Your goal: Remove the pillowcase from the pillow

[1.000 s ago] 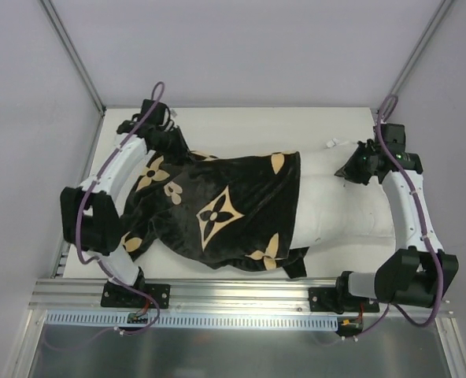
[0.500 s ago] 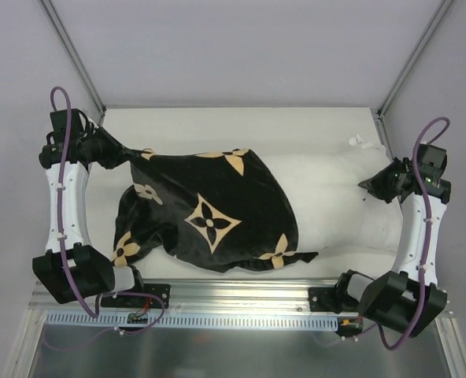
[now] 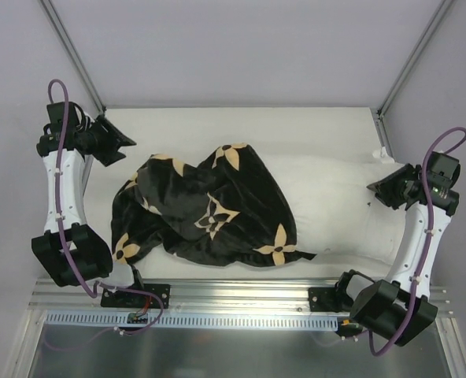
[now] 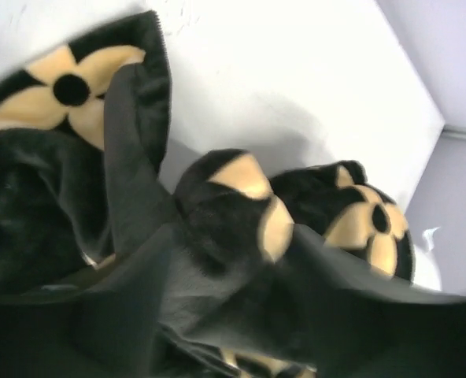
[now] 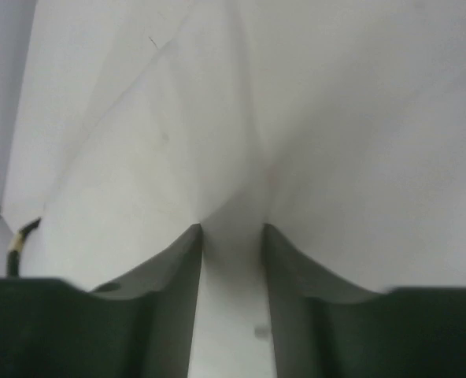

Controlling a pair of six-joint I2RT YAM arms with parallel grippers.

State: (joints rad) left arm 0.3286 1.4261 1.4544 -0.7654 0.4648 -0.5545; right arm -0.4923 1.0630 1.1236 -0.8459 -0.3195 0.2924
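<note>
From where I stood, the pillowcase lay crumpled in a black heap on the left half of the tabletop, covering the left end of the pillow. The rest of the white pillow stretched bare toward the right edge. The left gripper hung off to the far left, apart from the fabric, and its jaws stood open. The right gripper was at the pillow's right end, with its jaws partly open.

One pillowcase, apparently one pillow
</note>
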